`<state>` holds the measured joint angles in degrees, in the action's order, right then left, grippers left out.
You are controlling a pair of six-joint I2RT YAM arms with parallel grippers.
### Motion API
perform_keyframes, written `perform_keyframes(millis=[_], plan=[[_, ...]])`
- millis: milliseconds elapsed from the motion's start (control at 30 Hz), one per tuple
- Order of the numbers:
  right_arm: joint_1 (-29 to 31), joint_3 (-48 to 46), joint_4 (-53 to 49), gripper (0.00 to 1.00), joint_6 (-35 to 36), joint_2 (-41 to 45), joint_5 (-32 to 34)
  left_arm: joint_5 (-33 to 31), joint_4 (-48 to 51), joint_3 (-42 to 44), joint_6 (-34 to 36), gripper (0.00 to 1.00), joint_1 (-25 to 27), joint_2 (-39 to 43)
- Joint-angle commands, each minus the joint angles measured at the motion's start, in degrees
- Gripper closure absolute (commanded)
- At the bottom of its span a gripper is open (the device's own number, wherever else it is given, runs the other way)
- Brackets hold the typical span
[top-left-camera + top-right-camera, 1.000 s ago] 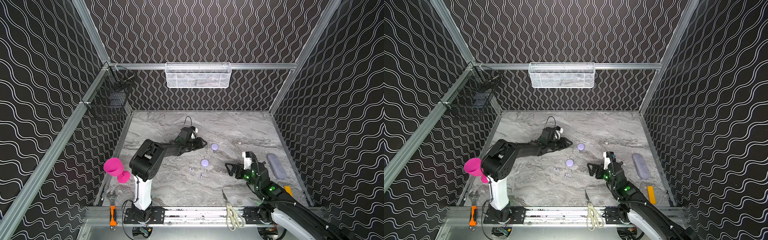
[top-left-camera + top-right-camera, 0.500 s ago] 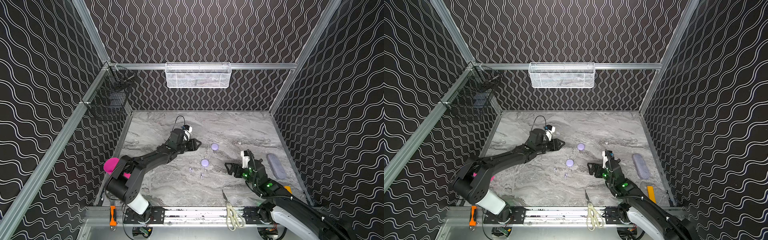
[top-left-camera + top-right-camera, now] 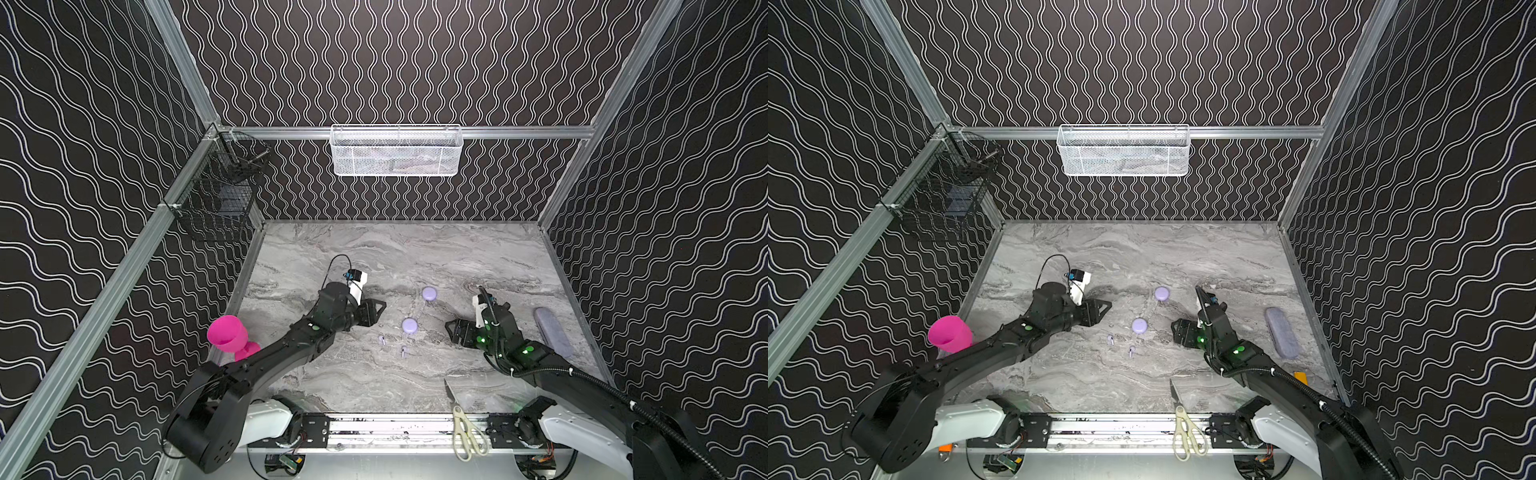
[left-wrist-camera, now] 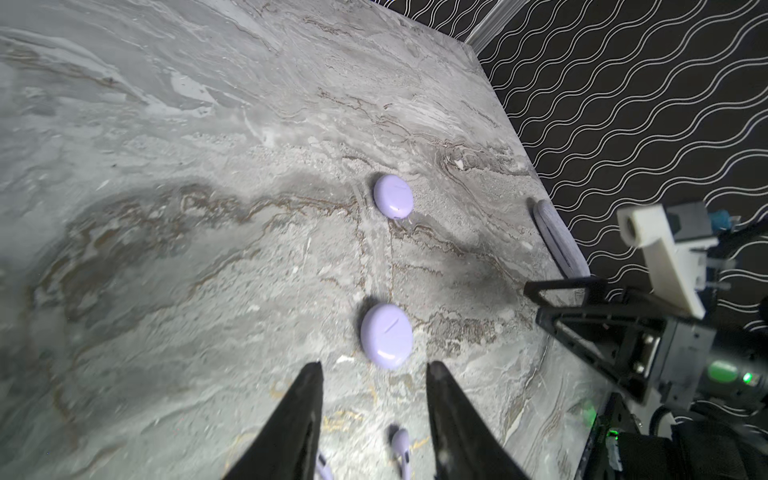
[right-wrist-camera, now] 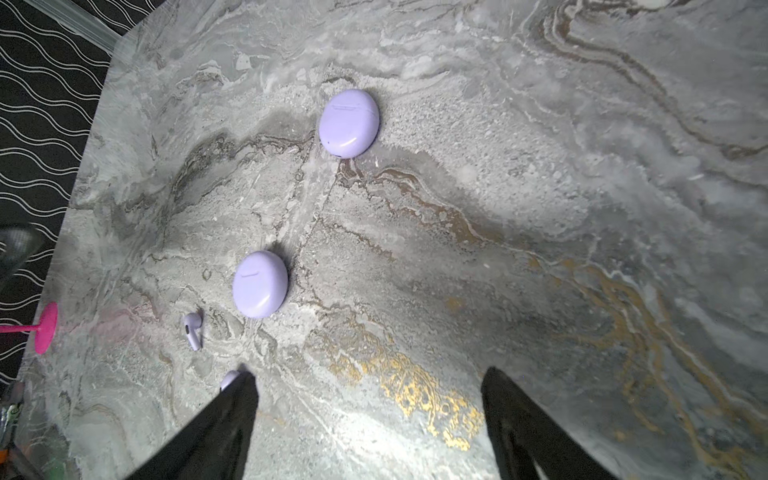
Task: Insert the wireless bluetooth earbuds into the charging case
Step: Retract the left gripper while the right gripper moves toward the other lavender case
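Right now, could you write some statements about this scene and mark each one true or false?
1. Both round lavender cases are closed. True.
2. The left end effector grips something. False: its jaws stand apart and empty; two earbuds lie on the table.
3. Scissors lie at the table's front edge. True.
4. The pink goblet is on the right side. False: it is on the left.
5. The right end effector is shut on a case. False: it is open, clear of both cases.
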<state>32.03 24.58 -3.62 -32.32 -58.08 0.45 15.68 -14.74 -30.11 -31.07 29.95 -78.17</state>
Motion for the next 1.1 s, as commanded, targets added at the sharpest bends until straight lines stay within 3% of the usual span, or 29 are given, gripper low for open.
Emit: perform_keyframes(millis=[0,167,467,767,1067], plan=[[1.62,2.98,-4.65,0.15,-0.20,-1.48,3.49,-1.16,-5.37,4.06,1.40,0.56,0.20,3.09],[6.31,8.78,-10.08,0.15,-0.10,-6.25,8.30,-1.02,-7.68,10.09,2.45,0.56,0.28,8.56],[13.48,17.70,-14.14,0.15,-0.36,-19.25,10.36,1.99,-8.88,16.42,7.42,0.55,0.54,15.30],[14.72,27.64,-17.31,0.15,1.12,-29.59,11.22,7.15,-10.40,17.70,12.15,0.55,1.42,17.09],[15.60,34.87,-19.15,0.16,3.75,-38.06,11.00,8.69,-10.16,17.19,12.45,0.55,1.42,15.66]])
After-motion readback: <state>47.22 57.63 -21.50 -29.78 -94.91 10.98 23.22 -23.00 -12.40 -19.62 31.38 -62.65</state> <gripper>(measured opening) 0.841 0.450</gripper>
